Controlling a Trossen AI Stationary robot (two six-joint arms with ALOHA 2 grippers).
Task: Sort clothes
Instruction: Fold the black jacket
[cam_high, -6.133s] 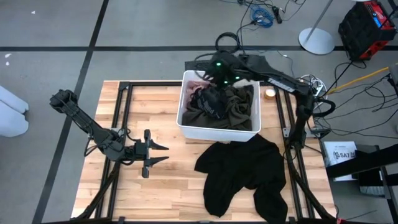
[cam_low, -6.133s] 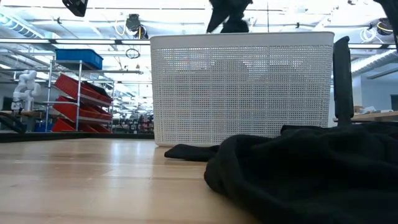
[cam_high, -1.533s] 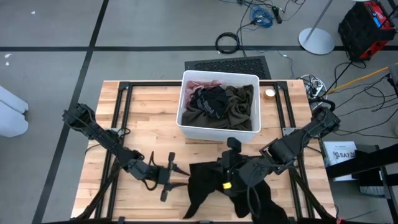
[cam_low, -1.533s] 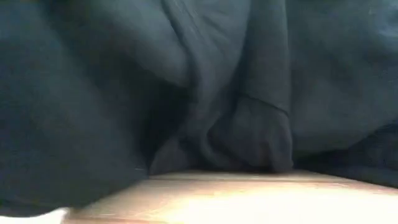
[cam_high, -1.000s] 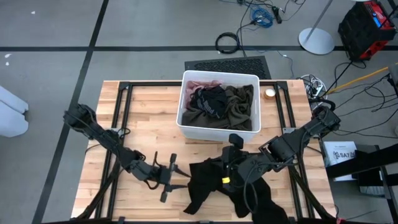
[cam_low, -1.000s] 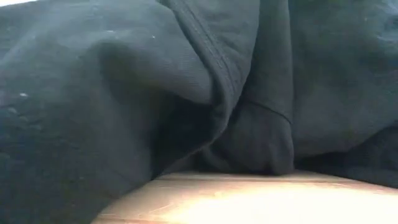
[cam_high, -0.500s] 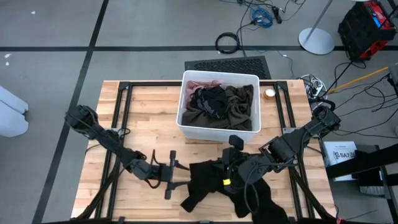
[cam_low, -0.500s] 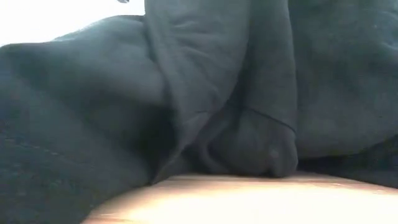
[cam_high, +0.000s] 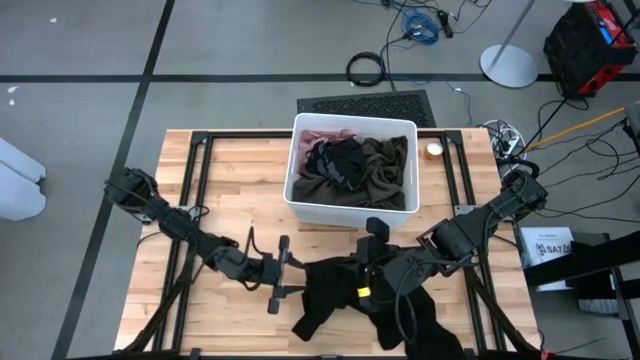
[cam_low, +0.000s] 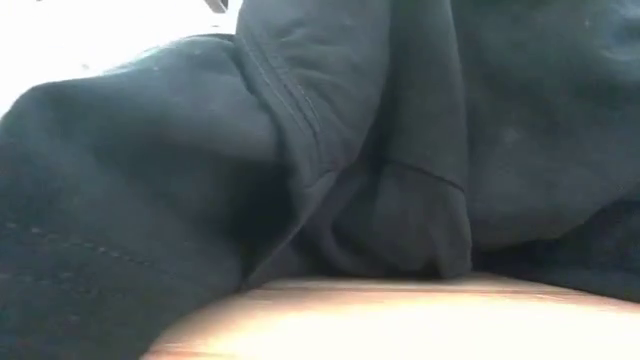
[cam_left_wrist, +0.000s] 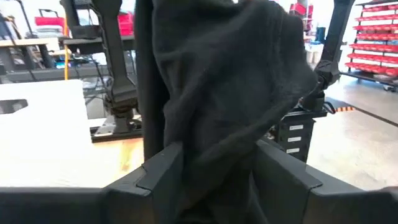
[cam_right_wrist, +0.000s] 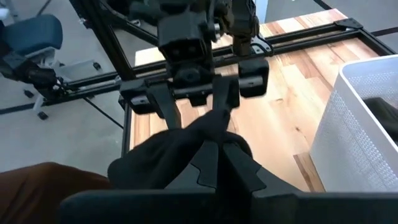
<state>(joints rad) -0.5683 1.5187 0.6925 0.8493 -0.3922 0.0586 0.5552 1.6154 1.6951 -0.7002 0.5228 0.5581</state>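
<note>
I had the black garment (cam_high: 345, 290) held up over the near part of the tabletop (cam_high: 230, 180), in front of the white bin (cam_high: 352, 205) that held the other clothes (cam_high: 355, 165). My right gripper (cam_right_wrist: 214, 149) was closed on a raised fold of the black cloth, holding nearly all of it clear of the wood. My left gripper (cam_high: 290, 281) stood just beside that fold with its jaws wide apart and the fabric hanging between the fingers (cam_left_wrist: 155, 168), not yet pinched.

To do this step well, I judged I should close the left jaws on a single layer near an edge or seam, not on the thick bunch, and keep the right grip firm until the left had bitten. Then the two could draw apart to spread the garment. The risk I saw was catching several folds at once, or tugging the cloth out of the right jaws.
</note>
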